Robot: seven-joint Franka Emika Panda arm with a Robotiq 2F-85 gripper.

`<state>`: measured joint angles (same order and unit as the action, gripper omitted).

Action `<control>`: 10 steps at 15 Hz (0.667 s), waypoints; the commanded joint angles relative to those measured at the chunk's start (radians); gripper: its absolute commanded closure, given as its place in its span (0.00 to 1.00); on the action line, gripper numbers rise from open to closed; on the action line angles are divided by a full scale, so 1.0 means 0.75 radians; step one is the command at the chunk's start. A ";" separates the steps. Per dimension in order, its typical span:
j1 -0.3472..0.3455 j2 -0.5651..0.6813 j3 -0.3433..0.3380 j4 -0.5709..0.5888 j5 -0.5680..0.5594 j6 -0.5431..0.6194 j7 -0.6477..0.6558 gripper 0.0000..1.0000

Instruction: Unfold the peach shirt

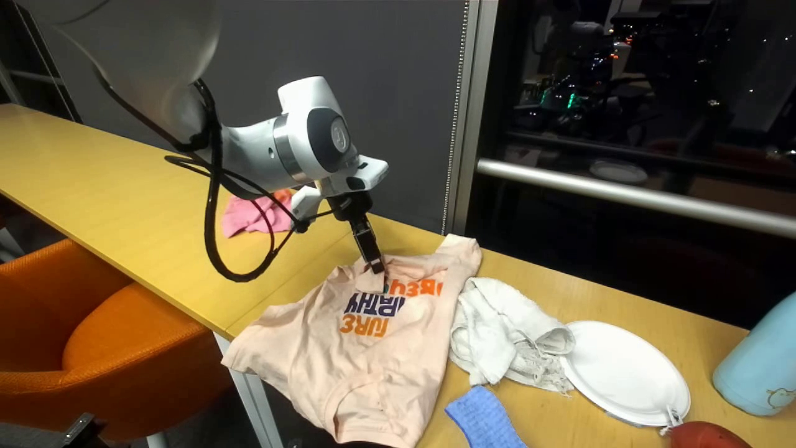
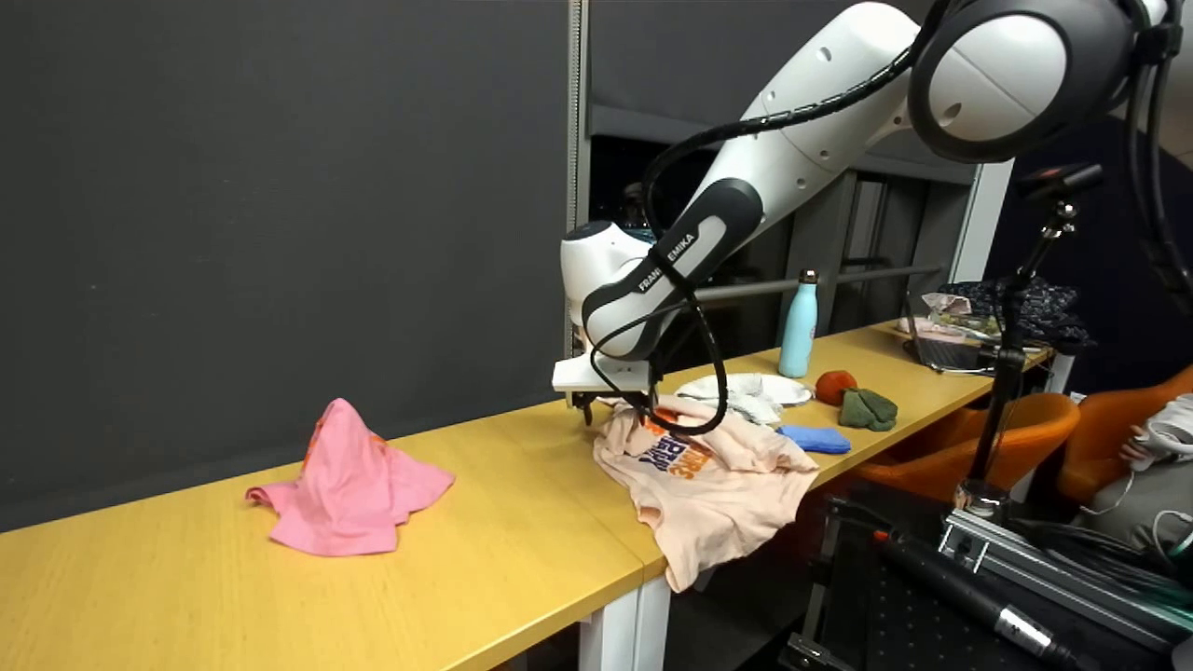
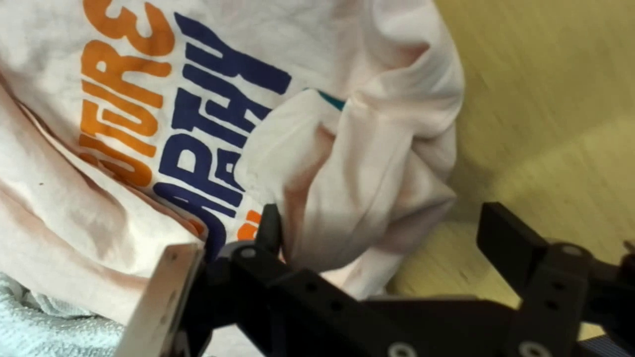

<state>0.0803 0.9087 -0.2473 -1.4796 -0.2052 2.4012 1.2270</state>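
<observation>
- We see a black, angular pincer [image 3: 379,218] with round grey screws [image 3: 573,250].
- Above the pincer, we find a white arm [image 2: 792,168], silver band [image 1: 289,149] and dark oval cap [image 1: 324,140].
- Farther above, "EMIKA" lettering [image 2: 681,247]; beside the pincer, looping black cable [image 1: 215,149].

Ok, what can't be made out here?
Part of the lettering on the peach shirt: wrist view, covered by a fold.
Head of the person: in an exterior view, cut off by the right edge.
Items on the table's far end: in an exterior view, too small.
What shows in the window: in an exterior view, too dark.
</observation>
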 commanded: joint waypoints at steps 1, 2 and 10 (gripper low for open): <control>0.008 0.069 -0.021 0.139 0.016 -0.085 -0.009 0.00; 0.017 0.056 -0.028 0.128 0.007 -0.092 -0.004 0.00; 0.036 -0.044 -0.026 -0.105 0.009 -0.035 0.015 0.35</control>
<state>0.0861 0.9344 -0.2539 -1.4642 -0.2060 2.3659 1.2285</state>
